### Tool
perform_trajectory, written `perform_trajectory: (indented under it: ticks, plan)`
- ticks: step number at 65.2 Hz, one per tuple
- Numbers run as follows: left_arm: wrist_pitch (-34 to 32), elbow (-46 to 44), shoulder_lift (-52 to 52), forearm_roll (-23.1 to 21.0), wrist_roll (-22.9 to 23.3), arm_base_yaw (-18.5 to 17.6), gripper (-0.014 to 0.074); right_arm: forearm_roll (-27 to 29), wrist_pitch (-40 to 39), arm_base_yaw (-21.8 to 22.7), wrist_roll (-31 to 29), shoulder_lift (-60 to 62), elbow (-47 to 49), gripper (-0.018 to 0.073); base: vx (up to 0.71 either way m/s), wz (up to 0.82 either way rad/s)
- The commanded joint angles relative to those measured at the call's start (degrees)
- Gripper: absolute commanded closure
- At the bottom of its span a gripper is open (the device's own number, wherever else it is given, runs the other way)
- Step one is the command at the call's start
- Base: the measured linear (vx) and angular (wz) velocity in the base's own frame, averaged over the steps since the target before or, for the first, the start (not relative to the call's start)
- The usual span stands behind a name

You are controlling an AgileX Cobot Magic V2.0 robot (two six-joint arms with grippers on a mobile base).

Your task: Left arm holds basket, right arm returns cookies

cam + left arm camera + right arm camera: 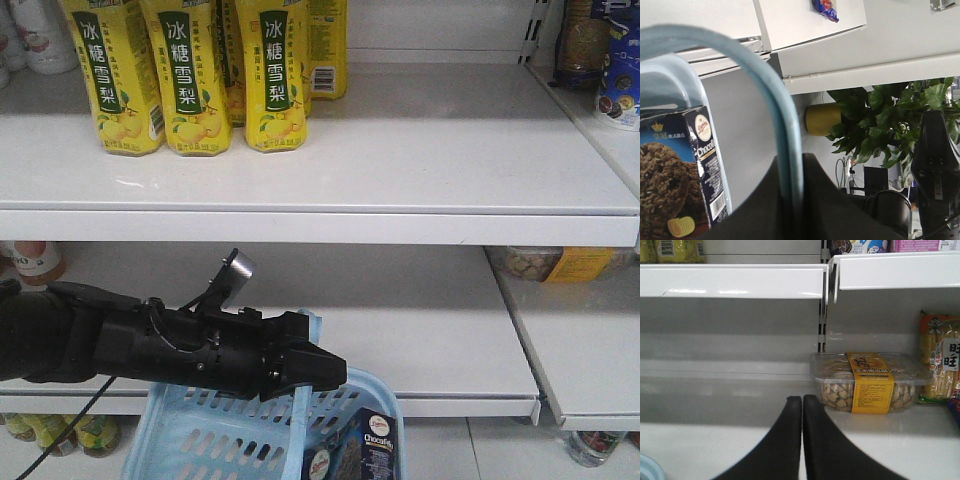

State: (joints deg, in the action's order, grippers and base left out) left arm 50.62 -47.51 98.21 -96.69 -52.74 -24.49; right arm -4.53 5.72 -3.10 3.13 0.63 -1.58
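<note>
Front-facing view: the left gripper is clenched on the handle of the basket. The cookies stand upright at the basket's right end, long axis vertical. The right gripper has its fingers pressed together, holding nothing, and faces the shelf. Only a sliver of basket rim shows at its lower left, so the cookies likely lie down and left of those fingers.

Black jointed left arm, silver-grey tab
</note>
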Motion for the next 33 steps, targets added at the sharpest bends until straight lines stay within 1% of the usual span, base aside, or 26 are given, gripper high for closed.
perform_trajectory:
  ticks: [1, 33]
  plan:
    - [1.4, -1.5, -3.1, -4.6, -3.3, 0.1, 0.0603, -0.2, -4.5, 0.3, -0.6, 0.4, -0.1, 0.0567, 0.01, 0.02]
    - [1.4, -1.5, -3.1, -4.6, -3.3, 0.1, 0.0603, -0.2, -4.5, 0.3, -0.6, 0.4, -0.1, 0.0567, 0.0, 0.0]
